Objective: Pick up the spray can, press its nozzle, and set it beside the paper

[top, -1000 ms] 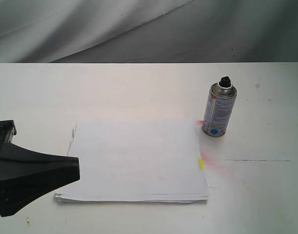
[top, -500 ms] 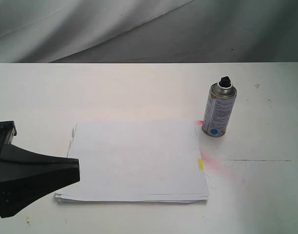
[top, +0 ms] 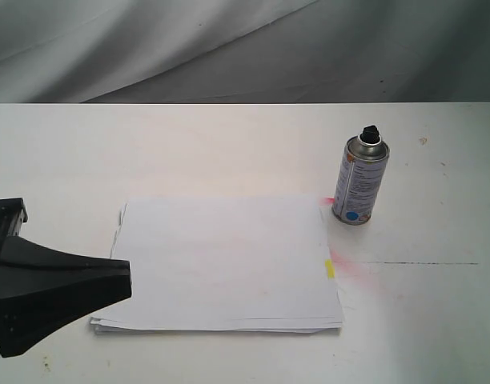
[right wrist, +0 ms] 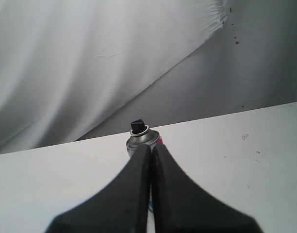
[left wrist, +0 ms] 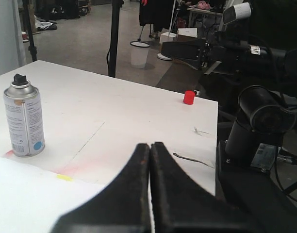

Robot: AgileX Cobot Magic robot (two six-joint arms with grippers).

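Spray can [top: 360, 179] upright beside paper [top: 221, 260].

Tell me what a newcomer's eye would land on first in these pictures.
The silver spray can with its black nozzle stands upright on the white table, just off the far right corner of the paper. The black left gripper, jaws shut, juts in at the paper's left edge. A pink tint stains the table by the paper's right edge.

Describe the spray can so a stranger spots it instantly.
On the white table, find the paper stack. The spray can stands upright off its far right corner. It is the only silver cylinder, black nozzle on top, blue dot near its base.
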